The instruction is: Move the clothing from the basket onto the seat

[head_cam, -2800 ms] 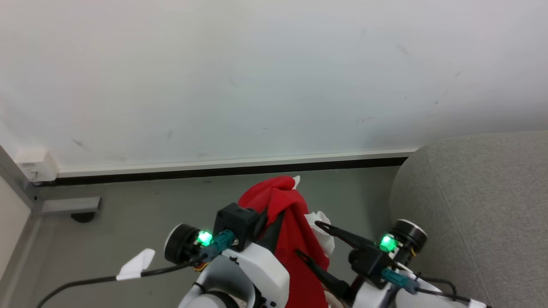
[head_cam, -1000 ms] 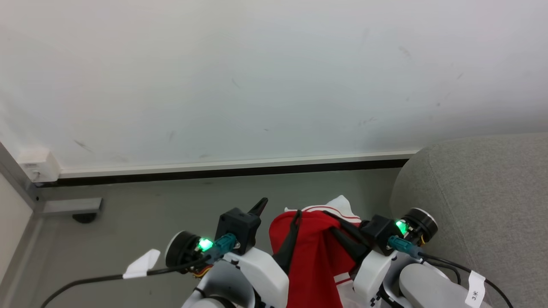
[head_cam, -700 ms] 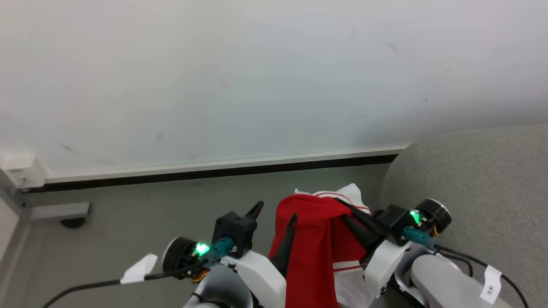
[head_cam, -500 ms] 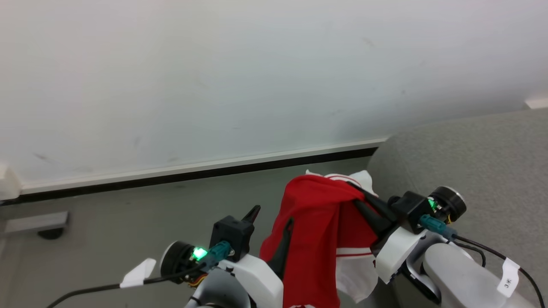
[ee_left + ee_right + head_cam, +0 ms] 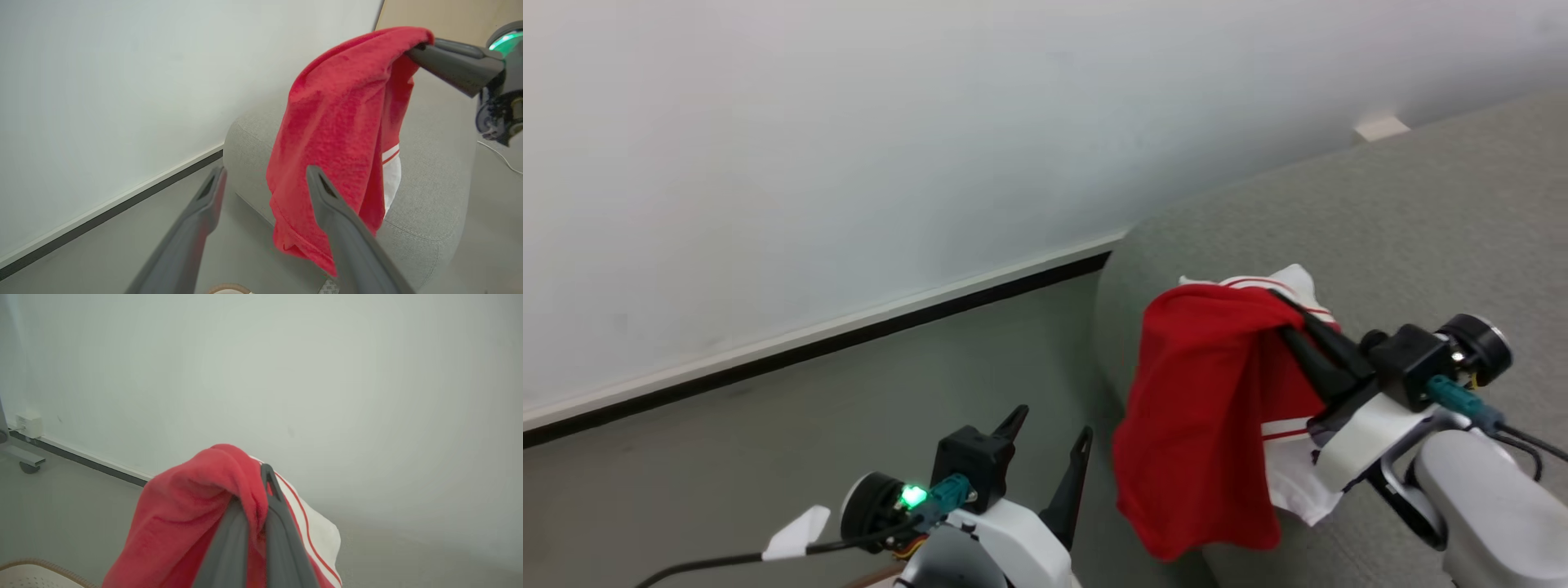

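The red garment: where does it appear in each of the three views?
Head view: red garment right of centre, hanging from the right gripper.
Left wrist view: centre right, hanging.
Right wrist view: bottom centre, pinched.
Shared landmark: the dark baseboard.

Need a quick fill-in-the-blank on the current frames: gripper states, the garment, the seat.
1. The right gripper is ____ on the bright red fabric garment with white trim, which hangs from it.
2. The left gripper is ____ and holds nothing.
3. The large fabric-upholstered seat behind the garment is light ____ in colour.

Missing words: shut; open; grey
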Controlling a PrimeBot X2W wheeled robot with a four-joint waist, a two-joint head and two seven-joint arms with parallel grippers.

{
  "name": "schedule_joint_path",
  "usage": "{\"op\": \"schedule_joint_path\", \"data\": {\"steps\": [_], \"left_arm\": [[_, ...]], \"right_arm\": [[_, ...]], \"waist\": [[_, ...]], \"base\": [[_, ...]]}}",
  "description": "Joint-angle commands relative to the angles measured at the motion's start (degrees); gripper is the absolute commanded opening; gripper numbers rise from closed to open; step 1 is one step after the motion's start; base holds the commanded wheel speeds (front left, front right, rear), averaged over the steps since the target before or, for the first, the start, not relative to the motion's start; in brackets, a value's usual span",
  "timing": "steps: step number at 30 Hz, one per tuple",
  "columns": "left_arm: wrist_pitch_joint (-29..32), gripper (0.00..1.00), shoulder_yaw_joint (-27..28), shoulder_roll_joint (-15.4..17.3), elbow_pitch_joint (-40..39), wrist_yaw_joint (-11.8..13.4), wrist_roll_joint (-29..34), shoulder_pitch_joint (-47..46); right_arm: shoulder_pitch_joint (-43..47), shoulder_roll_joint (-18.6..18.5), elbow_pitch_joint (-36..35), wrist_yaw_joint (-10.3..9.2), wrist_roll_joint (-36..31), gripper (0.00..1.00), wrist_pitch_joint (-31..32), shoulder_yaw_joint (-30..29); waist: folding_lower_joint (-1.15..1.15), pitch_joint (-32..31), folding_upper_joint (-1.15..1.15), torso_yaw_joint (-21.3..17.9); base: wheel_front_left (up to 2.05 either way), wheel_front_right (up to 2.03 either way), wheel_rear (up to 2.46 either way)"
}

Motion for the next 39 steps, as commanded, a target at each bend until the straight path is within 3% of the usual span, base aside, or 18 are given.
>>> {"op": "schedule_joint_path", "data": {"steps": [1,11,17,22,31,36,39], "left_arm": [[-0.31,1.0,-0.21,-0.03,0.38,-0.08,-0.37,0.39],[0.23,1.0,-1.31,0.33,-0.1,-0.95,0.61,-2.4],[2.19,1.0,-2.84,0.74,-1.49,-2.8,2.73,-7.81],[4.22,1.0,-3.63,1.38,-2.78,-5.04,4.63,-14.64],[5.71,1.0,-3.77,2.44,-3.54,-8.82,7.85,-26.74],[4.72,1.0,-3.87,1.62,-2.68,-9.29,8.45,-30.4],[3.8,1.0,-3.85,1.04,-1.57,-8.88,8.22,-30.93]], "right_arm": [[1.37,-1.31,-1.08,-0.14,-0.52,0.0,-0.16,-1.77],[4.54,-4.72,-4.31,-0.14,-0.05,0.0,-0.16,-9.47],[5.55,-4.38,-6.52,-0.14,-0.4,0.0,-0.16,-21.34],[0.92,-4.7,-6.53,-0.14,0.27,0.0,-0.01,-31.5],[-18.42,-10.29,0.6,-0.14,-3.54,0.0,2.95,-50.58],[-25.81,-10.9,7.85,-0.13,-7.93,0.0,4.79,-57.83],[-27.25,-9.36,13.5,-0.13,-10.88,0.0,4.33,-60.76]], "waist": [[0.0,0.98,0.0,-3.83],[0.0,5.51,0.0,-6.9],[0.0,13.25,0.0,-4.29],[0.0,22.43,0.0,-0.98],[0.0,37.58,0.0,3.68],[0.0,42.33,0.0,5.75],[0.0,43.54,0.0,6.94]], "base": [[0.0,0.0,0.0],[0.0,0.0,0.0],[0.0,0.0,0.0],[0.0,0.0,0.0],[0.0,0.0,0.0],[0.0,0.0,0.0],[0.0,0.0,0.0]]}}
